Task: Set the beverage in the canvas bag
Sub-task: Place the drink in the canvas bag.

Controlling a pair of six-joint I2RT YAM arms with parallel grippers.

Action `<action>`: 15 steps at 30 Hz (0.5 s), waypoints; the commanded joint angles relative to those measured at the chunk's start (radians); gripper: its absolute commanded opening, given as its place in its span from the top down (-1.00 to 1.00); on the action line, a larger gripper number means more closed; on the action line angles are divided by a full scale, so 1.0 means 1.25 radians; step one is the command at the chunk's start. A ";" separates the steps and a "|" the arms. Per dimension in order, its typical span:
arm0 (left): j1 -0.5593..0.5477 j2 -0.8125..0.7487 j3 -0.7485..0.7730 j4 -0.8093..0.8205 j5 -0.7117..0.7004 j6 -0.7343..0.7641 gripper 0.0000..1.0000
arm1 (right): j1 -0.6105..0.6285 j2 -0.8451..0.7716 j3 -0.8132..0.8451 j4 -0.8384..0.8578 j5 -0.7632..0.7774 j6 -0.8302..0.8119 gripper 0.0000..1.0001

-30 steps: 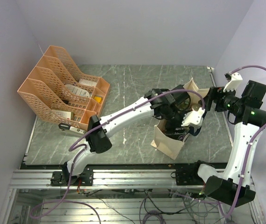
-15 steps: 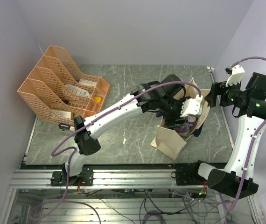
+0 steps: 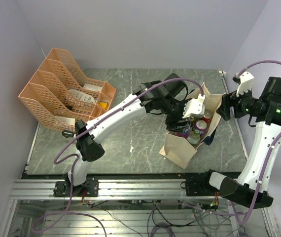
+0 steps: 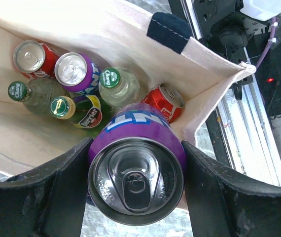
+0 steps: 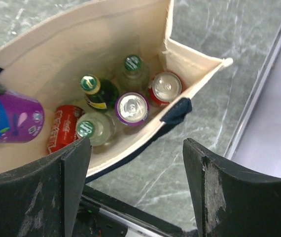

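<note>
1. Left wrist view: my left gripper point(image 4: 137, 193) is clamped on the purple can point(image 4: 136, 177). It hangs over the mouth of the canvas bag point(image 4: 81, 19), close to one wall of the bag rather than over its middle.
2. If I let go here, I think the can could clip the bag's rim. The cloth looks soft, so it might fold and let the can tip outside the bag.
3. The bag's floor is crowded. A red can point(image 4: 165, 101) lies directly below, beside a green-capped bottle point(image 4: 113, 81), so a high drop could strike either.
4. My right gripper point(image 5: 135, 155) stands wide and empty above the bag's navy strap point(image 5: 176, 111). If it sank, it could snag the strap and drag the bag from under the can.
</note>
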 commanded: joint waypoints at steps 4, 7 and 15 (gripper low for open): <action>0.030 -0.048 -0.033 0.113 0.062 -0.086 0.86 | 0.013 -0.020 0.053 -0.073 -0.145 -0.087 -0.49; 0.032 -0.071 -0.066 0.122 0.064 -0.071 0.86 | 0.018 -0.025 0.029 -0.073 -0.168 -0.112 -0.49; 0.068 -0.134 -0.175 0.221 0.047 -0.158 0.86 | 0.109 -0.080 -0.062 -0.073 -0.235 -0.168 -0.46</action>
